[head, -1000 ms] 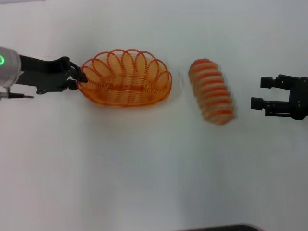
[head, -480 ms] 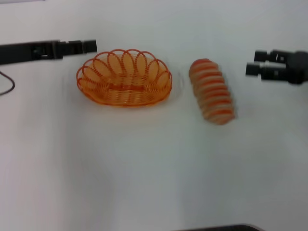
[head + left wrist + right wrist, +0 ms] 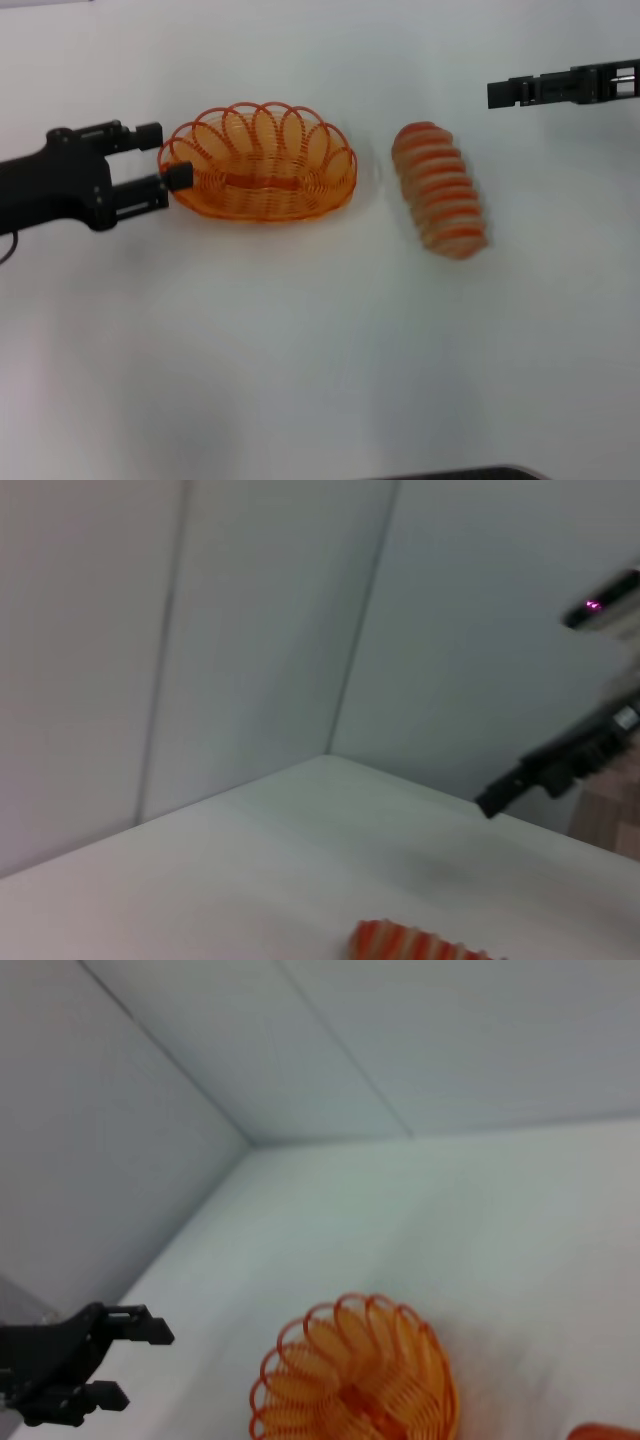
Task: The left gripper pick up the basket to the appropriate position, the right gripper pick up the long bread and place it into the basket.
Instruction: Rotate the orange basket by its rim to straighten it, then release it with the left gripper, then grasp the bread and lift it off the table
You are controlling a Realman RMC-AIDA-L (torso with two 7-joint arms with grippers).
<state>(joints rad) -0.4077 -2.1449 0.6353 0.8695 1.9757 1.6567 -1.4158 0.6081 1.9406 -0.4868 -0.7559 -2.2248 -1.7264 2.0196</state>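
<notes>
Head view: we find the basket point(image 3: 258, 162) resting on the white table point(image 3: 300, 350), left of centre, with the long bread point(image 3: 441, 189) lying apart to its right, still outside it. The left gripper point(image 3: 156, 158) sits at the basket's left end, fingers spread, both in the air above it, clear of the rim. The right gripper point(image 3: 503, 93) hangs well beyond the bread toward the far right, seen edge-on, so we cannot tell its finger state. Left wrist view: only a sliver of the bread point(image 3: 415, 942) shows at the frame edge, and the right gripper point(image 3: 497, 800) far off. Right wrist view: the basket point(image 3: 358, 1380) is empty, the left gripper point(image 3: 125, 1367) open beside it. Our reading: nothing is finished yet. The basket is not gripped or lifted, and the bread awaits pickup and placing.
</notes>
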